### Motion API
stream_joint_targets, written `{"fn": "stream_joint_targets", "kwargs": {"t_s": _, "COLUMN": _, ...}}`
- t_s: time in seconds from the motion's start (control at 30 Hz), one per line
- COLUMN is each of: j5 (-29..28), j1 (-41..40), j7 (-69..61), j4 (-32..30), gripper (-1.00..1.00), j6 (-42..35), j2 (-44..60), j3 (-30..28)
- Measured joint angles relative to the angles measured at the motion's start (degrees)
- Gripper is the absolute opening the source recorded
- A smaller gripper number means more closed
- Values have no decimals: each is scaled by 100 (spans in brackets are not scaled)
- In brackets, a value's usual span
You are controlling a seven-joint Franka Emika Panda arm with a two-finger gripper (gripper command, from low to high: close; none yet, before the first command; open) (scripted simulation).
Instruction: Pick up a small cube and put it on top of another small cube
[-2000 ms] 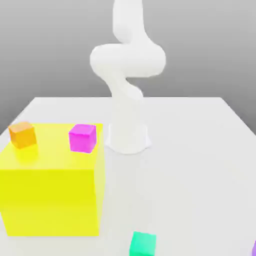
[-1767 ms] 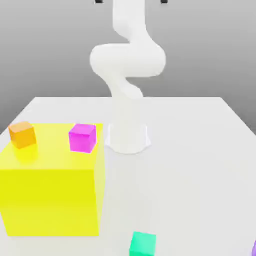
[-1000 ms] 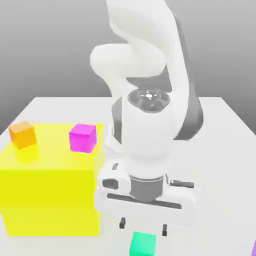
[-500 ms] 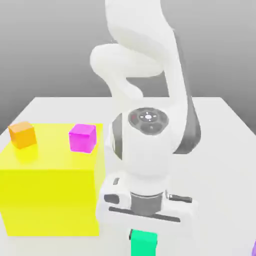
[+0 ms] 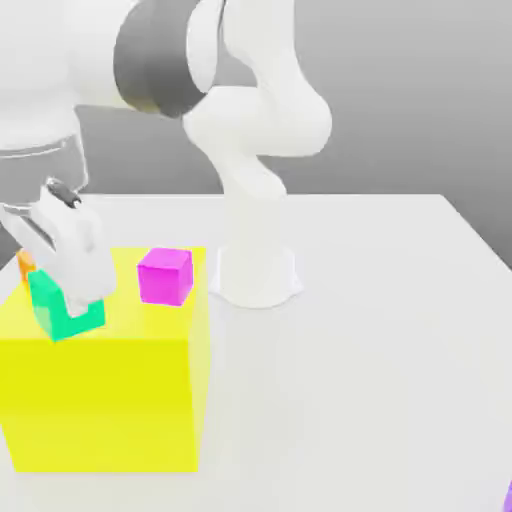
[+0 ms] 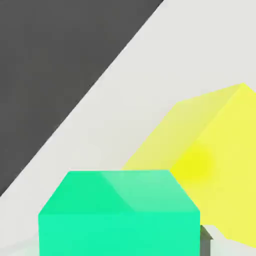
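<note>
Lifted from the table, the green cube [image 5: 62, 310] has been carried over the yellow block [image 5: 110, 390].
It is held between the narrowed fingers of the gripper [image 5: 68, 298], just beside the orange cube [image 5: 25, 264], near the magenta cube [image 5: 165, 276]; the yellow block lies below.

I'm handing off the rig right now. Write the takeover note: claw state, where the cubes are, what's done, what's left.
Claw: shut on the green cube, held in the air over the yellow block, near the block's edge on the exterior view's left.
Orange cube: on top of the yellow block, mostly hidden behind the claw.
Magenta cube: also on the block, apart from both; not part of the job.
Done: green cube picked up.
Left: line up over the orange cube, lower, release, withdraw.
</note>
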Motion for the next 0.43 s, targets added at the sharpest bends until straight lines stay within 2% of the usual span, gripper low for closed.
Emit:
{"fn": "stream_joint_targets", "kwargs": {"t_s": 0.1, "j5": -17, "j1": -348, "j7": 405, "j4": -105, "gripper": -100, "j6": -479, "j2": -635, "j3": -211}}
{"fn": "stream_joint_targets", "kwargs": {"t_s": 0.17, "j5": -174, "j1": -578, "j7": 804, "j4": -353, "gripper": -100, "j6": -520, "j2": -1027, "j3": -208}}
{"fn": "stream_joint_targets", "kwargs": {"t_s": 0.3, "j5": -290, "j1": -719, "j7": 1043, "j4": -954, "gripper": -100, "j6": 218, "j2": -961, "j3": -217}}
{"fn": "stream_joint_targets", "kwargs": {"t_s": 0.33, "j5": -291, "j1": -727, "j7": 1047, "j4": -1087, "gripper": 100, "j6": 434, "j2": -880, "j3": -225}}
{"fn": "stream_joint_targets", "kwargs": {"t_s": 0.43, "j5": -291, "j1": -727, "j7": 1047, "j4": -1087, "gripper": 100, "j6": 434, "j2": -880, "j3": -225}}
